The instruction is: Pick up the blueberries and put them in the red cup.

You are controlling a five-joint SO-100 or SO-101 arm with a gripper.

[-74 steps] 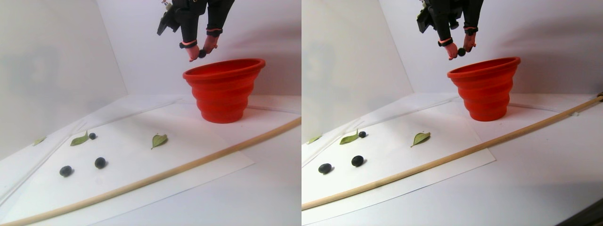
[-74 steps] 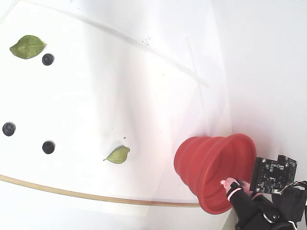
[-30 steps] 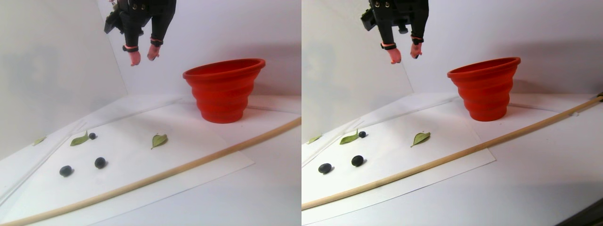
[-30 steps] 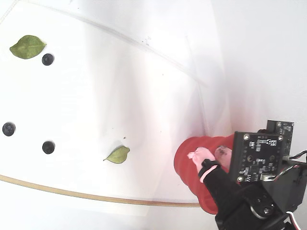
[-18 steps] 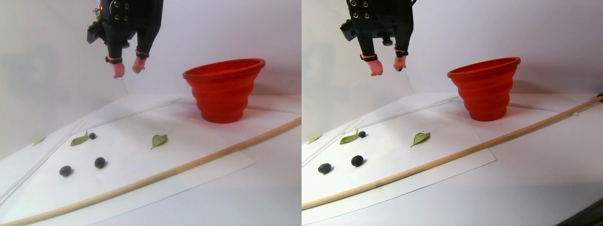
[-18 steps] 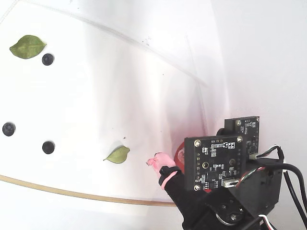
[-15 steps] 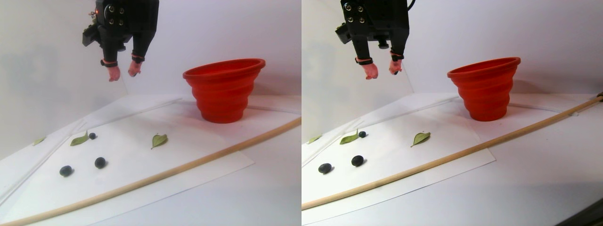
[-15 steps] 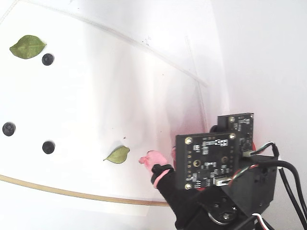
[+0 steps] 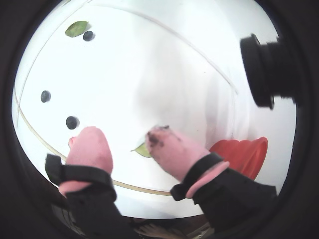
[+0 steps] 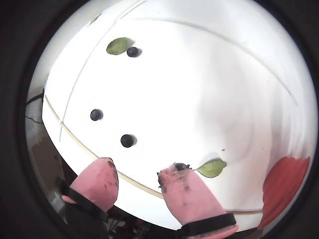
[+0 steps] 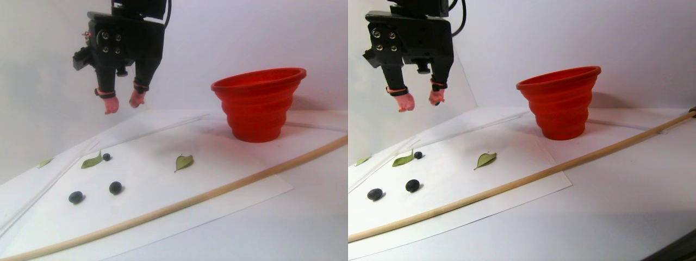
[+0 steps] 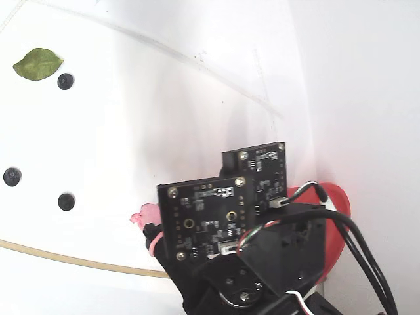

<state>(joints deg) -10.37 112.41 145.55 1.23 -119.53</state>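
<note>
Having left the red cup (image 11: 260, 103) empty-handed, the parted fingers (image 10: 99, 186) hang above the worktop (image 11: 261, 217), three blueberries (image 10: 127, 141) loose there, one presumably dropped inside.

I see bright, even light. Both wrist views are fisheye, black-ringed, with glare washing out the white sheet (image 10: 199, 99). Soft shadow falls beside the red cup (image 11: 259, 103); near fingertips (image 9: 172, 149) blur.

blueberries (image 11: 115, 187) lie left of the red cup (image 11: 258, 106), stereo pair view.
</note>
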